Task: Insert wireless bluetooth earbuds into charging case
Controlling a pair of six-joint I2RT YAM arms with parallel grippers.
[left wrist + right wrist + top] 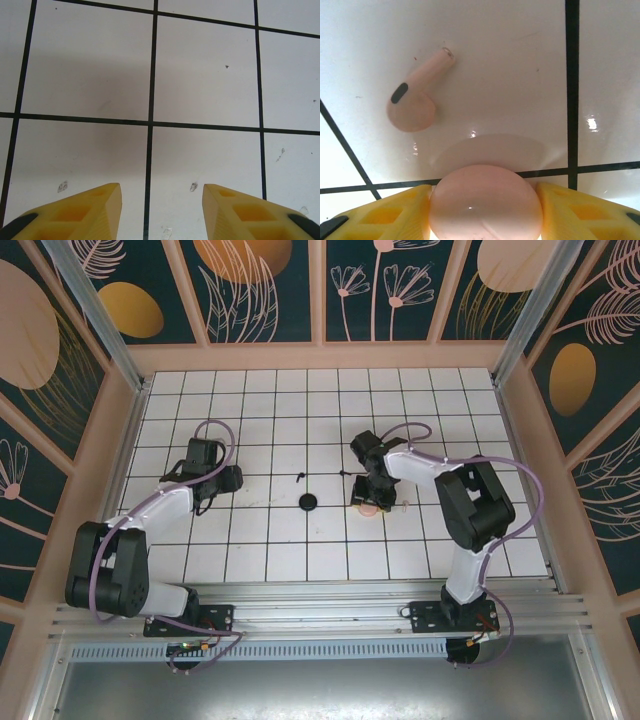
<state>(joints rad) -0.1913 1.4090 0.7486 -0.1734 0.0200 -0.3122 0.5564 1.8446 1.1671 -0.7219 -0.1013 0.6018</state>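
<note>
A white table point(460, 440) ruled into square tiles by dark lines sits inside a booth with dark teal walls point(270, 290) painted with pale flowers and orange ovals. In the right wrist view a pale pink earbud point(415, 102) lies on its side on a tile in the upper left of the frame. Its rounded head is toward the lower left, its stem slants up to the right, and a dark oval mark shows on the head. It is near but apart from a pale pink rounded case point(485, 205) at the bottom centre. The right gripper point(485, 187) has one yellow finger against each side of that case, gripping it. From above, the case shows as a small pink spot just right of the table's centre, under the tip of the right arm point(470, 505). A black round disc point(308, 502) lies on the tiles left of it, near the middle of the frame. Two tiny dark pieces point(300, 478) rest just above the disc, too small to make out. Well to the left, the left gripper point(161, 186) hangs over bare tile, its two yellow fingers moderately spread with nothing between them and a grid line running up through the gap.
</note>
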